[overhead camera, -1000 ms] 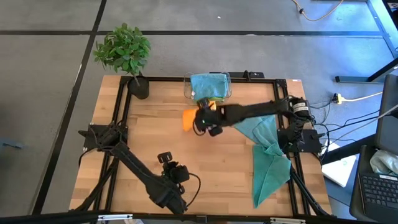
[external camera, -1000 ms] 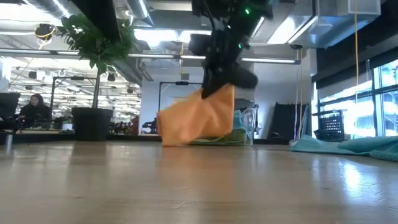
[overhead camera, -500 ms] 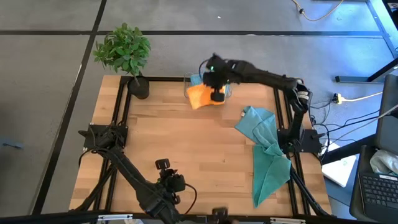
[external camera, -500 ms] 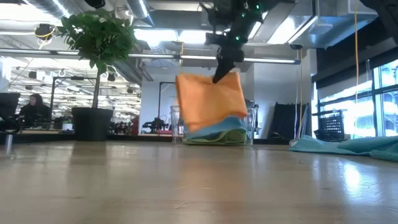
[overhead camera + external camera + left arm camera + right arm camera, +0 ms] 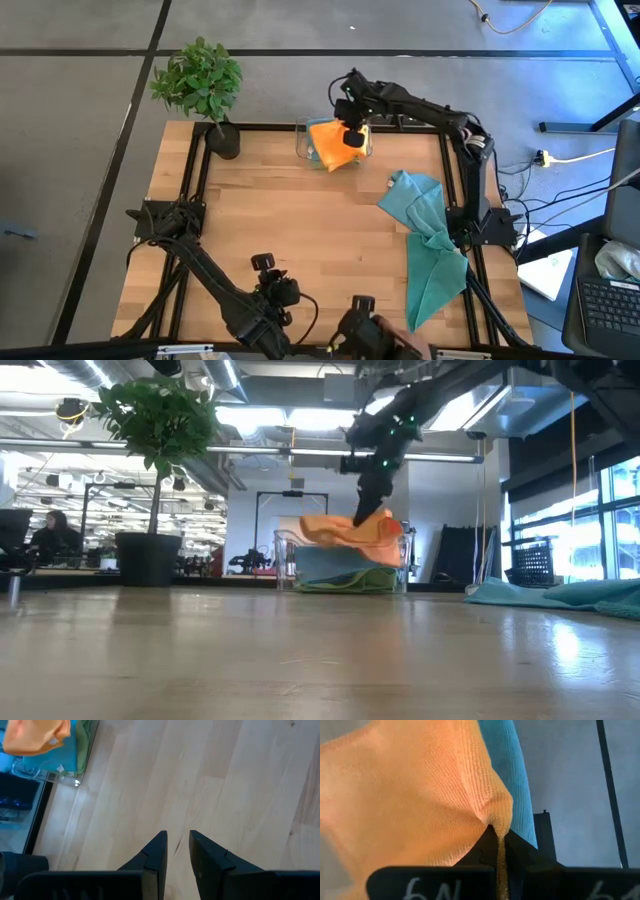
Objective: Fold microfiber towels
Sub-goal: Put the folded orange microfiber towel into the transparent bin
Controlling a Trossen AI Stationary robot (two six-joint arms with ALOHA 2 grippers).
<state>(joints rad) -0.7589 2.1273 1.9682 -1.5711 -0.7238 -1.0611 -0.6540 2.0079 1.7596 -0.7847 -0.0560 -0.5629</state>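
My right gripper (image 5: 352, 135) hangs over the clear bin (image 5: 302, 150) at the table's far edge, shut on the orange towel (image 5: 328, 140). The orange towel (image 5: 345, 530) droops across the bin's top, over a teal towel (image 5: 505, 765) and a green one inside. More teal towels (image 5: 430, 250) lie rumpled by the table's right edge. My left gripper (image 5: 264, 264) hovers over bare wood by the near edge. Its fingers (image 5: 176, 851) stand a little apart with nothing between them. My right gripper pinches a bunched fold of the orange towel (image 5: 499, 827) between its two fingers. The fingers come from above, slanting down. The cloth hangs slack below them, and its lower part (image 5: 325, 532) rests on the towels in the bin.
A potted plant (image 5: 198, 80) stands at the far left corner. A black frame rail (image 5: 300, 128) runs round the table. A dark object (image 5: 365, 325) shows at the near edge. Bare wood (image 5: 300, 220) lies between the bin and my left gripper.
My right gripper has swung from the table's middle to the far edge, rising and rolling, and kept its hold on the orange towel. The towel has come off the wood, hung free, and now sags onto the bin's contents.
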